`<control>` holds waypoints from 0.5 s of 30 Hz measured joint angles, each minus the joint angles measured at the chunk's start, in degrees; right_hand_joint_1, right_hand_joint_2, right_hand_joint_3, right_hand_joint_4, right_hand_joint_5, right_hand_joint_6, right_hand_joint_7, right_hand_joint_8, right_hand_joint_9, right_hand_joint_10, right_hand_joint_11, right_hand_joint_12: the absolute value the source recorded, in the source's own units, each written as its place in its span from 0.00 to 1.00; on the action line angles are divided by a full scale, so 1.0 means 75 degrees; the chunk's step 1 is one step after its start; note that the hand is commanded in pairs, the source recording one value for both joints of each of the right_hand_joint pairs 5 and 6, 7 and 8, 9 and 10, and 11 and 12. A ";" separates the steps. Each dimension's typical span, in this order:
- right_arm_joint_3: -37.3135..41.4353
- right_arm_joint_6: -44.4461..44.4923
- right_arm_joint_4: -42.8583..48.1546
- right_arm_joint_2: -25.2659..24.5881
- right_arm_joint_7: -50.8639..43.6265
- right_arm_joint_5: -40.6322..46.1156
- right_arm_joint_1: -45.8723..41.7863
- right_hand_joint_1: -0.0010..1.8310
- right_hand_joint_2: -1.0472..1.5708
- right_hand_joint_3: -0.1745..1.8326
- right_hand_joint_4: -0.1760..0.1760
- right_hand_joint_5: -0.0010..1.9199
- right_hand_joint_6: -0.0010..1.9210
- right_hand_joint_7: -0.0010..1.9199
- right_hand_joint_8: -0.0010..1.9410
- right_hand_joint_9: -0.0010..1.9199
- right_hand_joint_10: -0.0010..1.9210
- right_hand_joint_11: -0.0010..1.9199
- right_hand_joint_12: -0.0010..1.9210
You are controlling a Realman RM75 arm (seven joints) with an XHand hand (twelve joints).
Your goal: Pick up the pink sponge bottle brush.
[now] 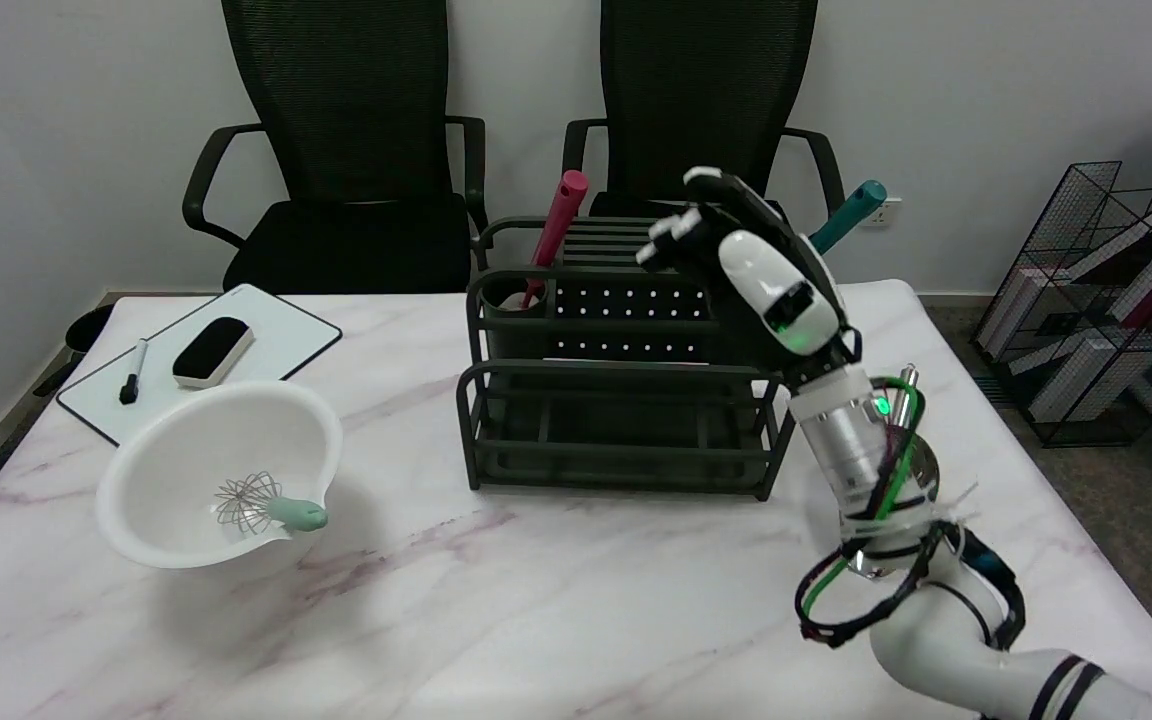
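The pink bottle brush stands tilted in the left cup of a dark green rack, its handle sticking up and its sponge end hidden inside the cup. My right hand hovers above the rack's right half, fingers apart and holding nothing. It is well to the right of the pink handle. A teal-handled brush leans out of the rack's right cup, partly hidden behind my hand.
A white bowl with a small whisk sits at front left. Behind it lies a whiteboard with an eraser and a marker. Two black chairs stand behind the table. A wire book rack is on the floor at right.
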 measured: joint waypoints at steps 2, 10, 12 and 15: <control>0.0043 -0.0306 0.0147 0.0033 -0.0005 -0.0033 0.0174 0.61 0.59 0.60 0.50 0.35 0.35 0.47 0.46 0.39 0.39 0.44 0.44; 0.0109 -0.1137 0.0047 0.0187 0.0131 -0.0064 0.1013 0.62 0.58 0.62 0.50 0.31 0.31 0.46 0.45 0.39 0.39 0.39 0.39; 0.0105 -0.1271 -0.0116 0.0222 0.0257 -0.0058 0.1241 0.63 0.58 0.62 0.50 0.30 0.30 0.46 0.45 0.39 0.39 0.39 0.39; 0.0047 -0.1437 -0.0392 0.0266 0.0460 -0.0046 0.1572 0.63 0.58 0.62 0.50 0.29 0.29 0.46 0.45 0.39 0.39 0.38 0.38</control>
